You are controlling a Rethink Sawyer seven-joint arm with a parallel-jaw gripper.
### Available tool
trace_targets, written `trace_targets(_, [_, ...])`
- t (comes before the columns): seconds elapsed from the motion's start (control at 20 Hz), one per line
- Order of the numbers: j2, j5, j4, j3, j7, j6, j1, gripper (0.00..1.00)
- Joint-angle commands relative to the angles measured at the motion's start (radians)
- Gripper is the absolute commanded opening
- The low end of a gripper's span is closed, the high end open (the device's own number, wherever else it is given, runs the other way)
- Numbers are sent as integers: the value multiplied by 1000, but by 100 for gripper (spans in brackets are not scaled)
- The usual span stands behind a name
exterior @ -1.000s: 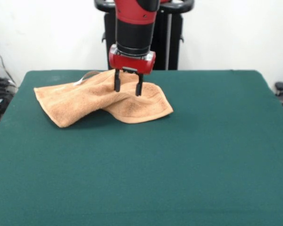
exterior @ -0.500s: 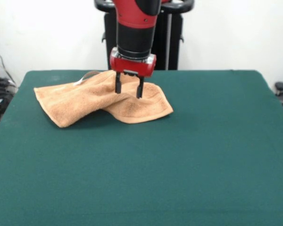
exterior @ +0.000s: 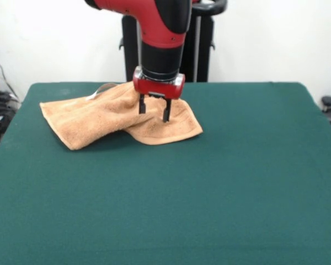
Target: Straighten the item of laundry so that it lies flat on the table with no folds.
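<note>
— What colours do you see?
— Your towel [exterior: 118, 116] is plain orange-tan with a small white loop [exterior: 98, 90] at its far edge, and your tabletop [exterior: 209, 193] is dark green.
— And the tool [exterior: 154, 112]?
— Black fingers under a red body, on a red and black arm [exterior: 163, 33].

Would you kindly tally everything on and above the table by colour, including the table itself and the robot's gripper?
Orange-tan: 1, the crumpled towel
Dark green: 1, the table
Red and black: 1, the gripper, open above the towel
Total: 3
</note>
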Motion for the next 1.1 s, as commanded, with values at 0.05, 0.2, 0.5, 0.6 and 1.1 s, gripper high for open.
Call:
trace_targets(0.05, [89,23,-55,123,147,-34,37,100])
trace_targets(0.2, [96,22,-63,124,145,-40,34,100])
trace_targets(0.5, [87,19,-57,118,148,-37,37,100])
trace_targets(0.6, [78,18,-50,115,148,-32,37,100])
trace_targets(1.1, [7,28,33,125,167,-5,32,100])
